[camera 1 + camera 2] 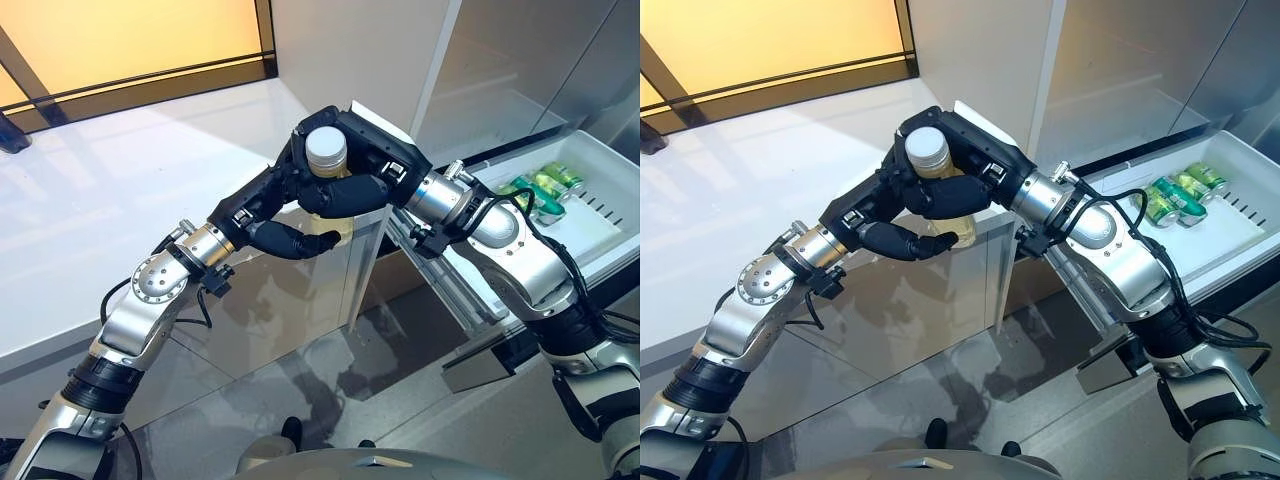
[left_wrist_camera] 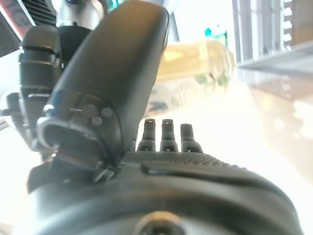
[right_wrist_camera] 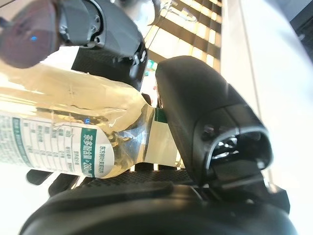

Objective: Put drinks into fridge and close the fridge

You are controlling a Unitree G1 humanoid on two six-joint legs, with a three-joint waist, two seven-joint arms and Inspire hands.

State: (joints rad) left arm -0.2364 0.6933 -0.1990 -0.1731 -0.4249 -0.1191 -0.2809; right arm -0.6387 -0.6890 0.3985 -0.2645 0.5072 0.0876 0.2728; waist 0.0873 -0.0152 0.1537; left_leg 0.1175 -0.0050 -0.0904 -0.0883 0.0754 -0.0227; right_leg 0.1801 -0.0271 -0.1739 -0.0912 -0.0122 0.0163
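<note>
Green cans (image 1: 545,190) in white fridge drawer (image 1: 600,235)

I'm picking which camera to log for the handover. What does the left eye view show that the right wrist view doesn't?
Only the left eye view shows the bottle's white cap, the white counter, and the open fridge drawer with green cans lying in it.

Only the right wrist view shows the bottle's label up close and the pale liquid behind it.

Both show the bottle held by the right robot hand, whose fingers curl around it.
</note>
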